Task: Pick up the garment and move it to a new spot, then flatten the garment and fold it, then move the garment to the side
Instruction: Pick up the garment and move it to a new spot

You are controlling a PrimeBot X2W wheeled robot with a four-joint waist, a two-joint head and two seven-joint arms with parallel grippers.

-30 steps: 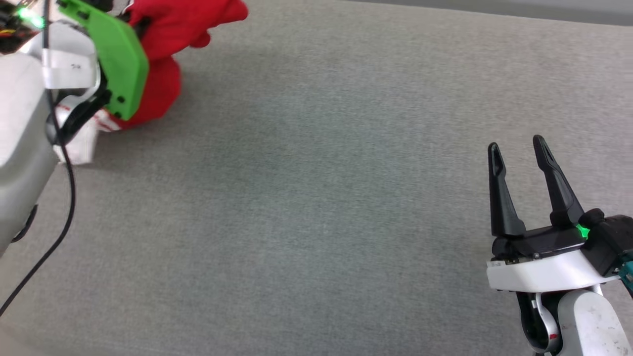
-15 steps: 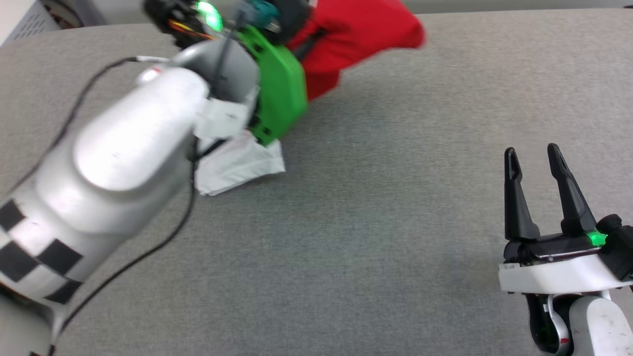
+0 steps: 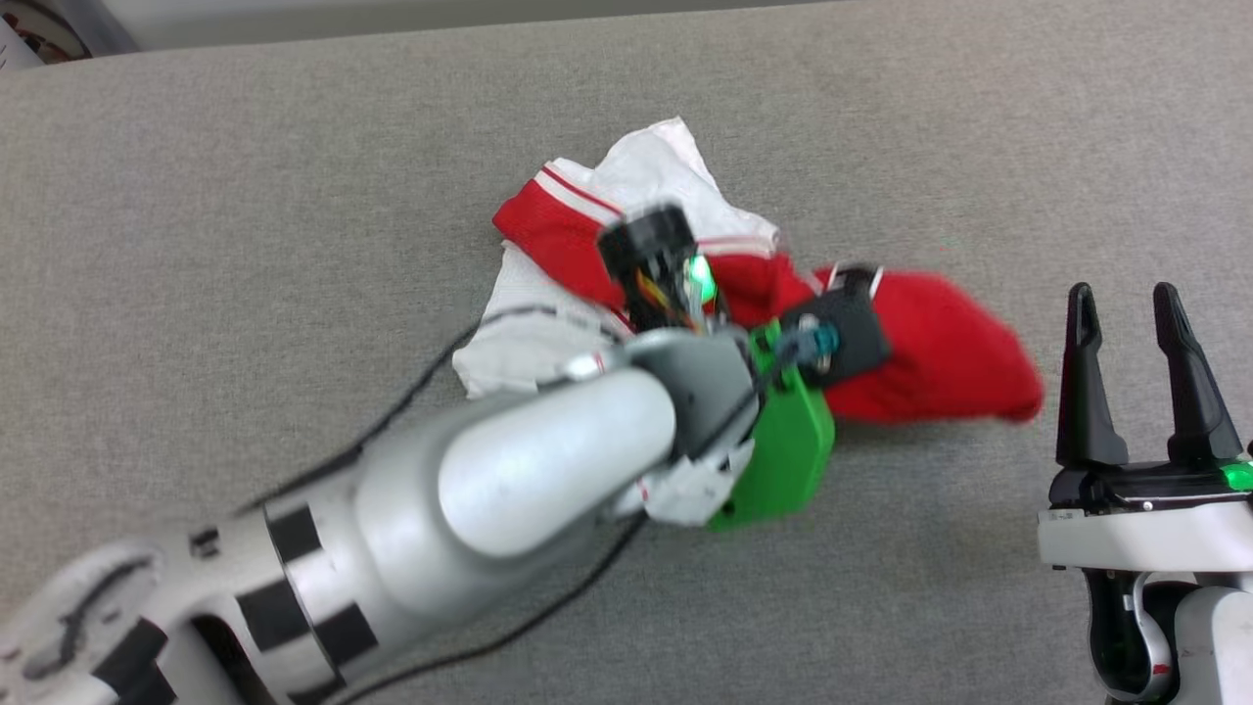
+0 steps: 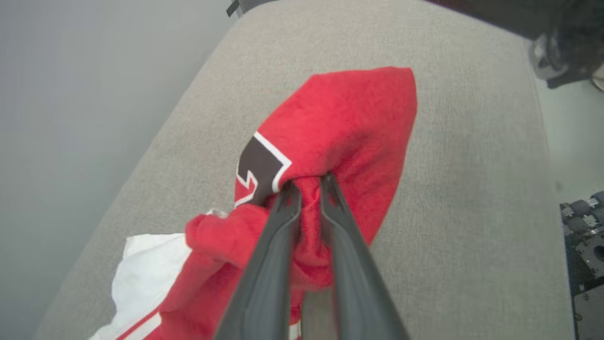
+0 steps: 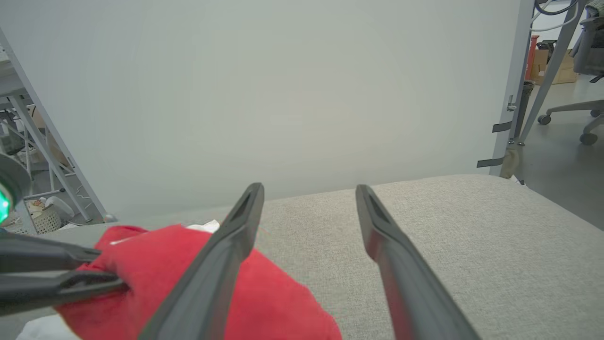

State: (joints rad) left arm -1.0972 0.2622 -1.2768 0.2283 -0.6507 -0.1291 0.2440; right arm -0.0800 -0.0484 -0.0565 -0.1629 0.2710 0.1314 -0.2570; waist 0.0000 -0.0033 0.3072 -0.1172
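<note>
left end effector point(image 4: 306, 182): clenched on red fold of jersey T-shirt point(image 3: 930, 367) | shirt: bunched mid-worktop point(image 3: 245, 196), long axis 10-to-4 o'clock in head view | right end effector point(image 3: 1123, 294): fingers apart, empty, shirt's red end just beside at 9 o'clock | judged: left arm nearer, makes the set-down

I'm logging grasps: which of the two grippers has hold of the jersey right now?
The left gripper: it is clamped on a red fold of the garment. The right gripper stands open, holding nothing.
</note>
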